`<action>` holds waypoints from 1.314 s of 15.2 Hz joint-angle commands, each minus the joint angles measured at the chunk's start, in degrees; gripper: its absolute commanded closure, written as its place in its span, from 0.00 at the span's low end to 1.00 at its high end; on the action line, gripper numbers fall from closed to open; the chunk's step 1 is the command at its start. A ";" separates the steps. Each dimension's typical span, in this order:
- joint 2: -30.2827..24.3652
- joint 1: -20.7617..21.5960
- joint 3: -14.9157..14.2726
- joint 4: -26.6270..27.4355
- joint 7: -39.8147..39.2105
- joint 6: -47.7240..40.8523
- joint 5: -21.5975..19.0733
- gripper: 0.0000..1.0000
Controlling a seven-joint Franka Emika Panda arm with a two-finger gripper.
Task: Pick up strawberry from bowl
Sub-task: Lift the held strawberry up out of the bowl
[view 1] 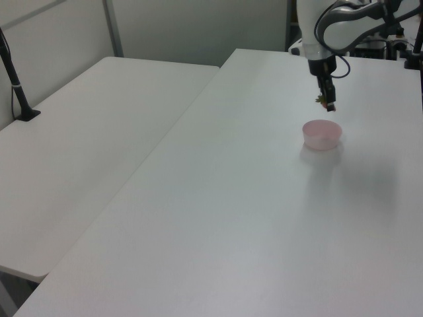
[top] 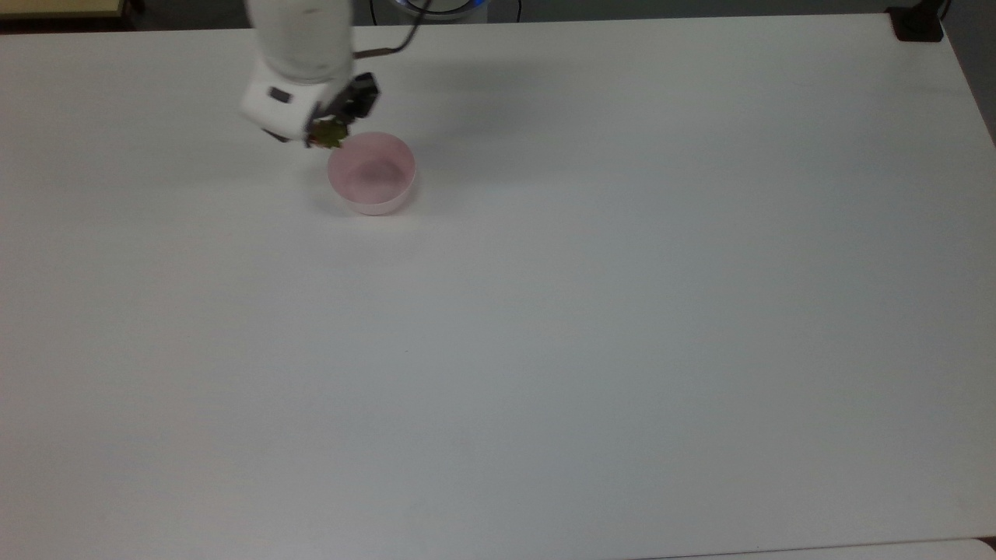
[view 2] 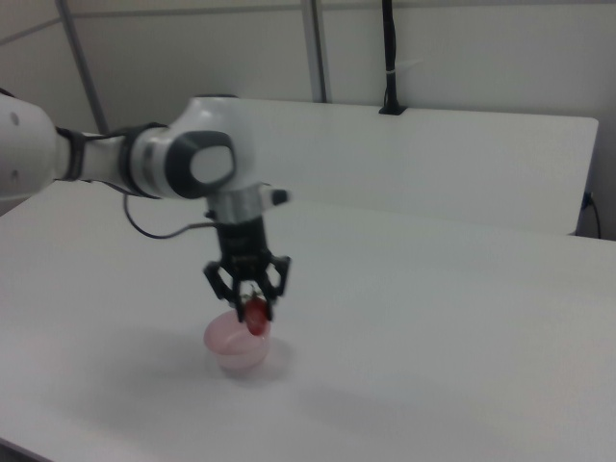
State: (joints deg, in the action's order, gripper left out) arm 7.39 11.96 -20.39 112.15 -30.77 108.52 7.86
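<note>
Pinching the strawberry (view 2: 256,316) by its sides above the bowl (top: 371,183), the gripper (view 2: 254,310) likely needs gentle pressure: light, soft, slippery.

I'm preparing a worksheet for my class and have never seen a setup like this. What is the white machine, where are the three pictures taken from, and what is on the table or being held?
The white machine is a robot arm ending in a two-finger gripper. The top view looks down on the white table; the left view and right view look across it from the sides. On the table stands a small pale pink bowl, now with nothing in it. The gripper is shut on a red strawberry with a green leafy cap, holding it in the air just above the bowl's rim.
</note>
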 commanded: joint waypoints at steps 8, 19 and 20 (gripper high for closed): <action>10.62 -14.59 -7.83 2.90 -13.88 14.42 2.42 0.51; -0.42 -8.47 -7.65 0.00 8.86 10.16 0.49 0.00; -2.62 -6.88 -7.13 -1.48 10.45 6.65 0.49 0.00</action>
State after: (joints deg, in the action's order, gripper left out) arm 14.02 -1.05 -28.15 110.86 -29.29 122.43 8.75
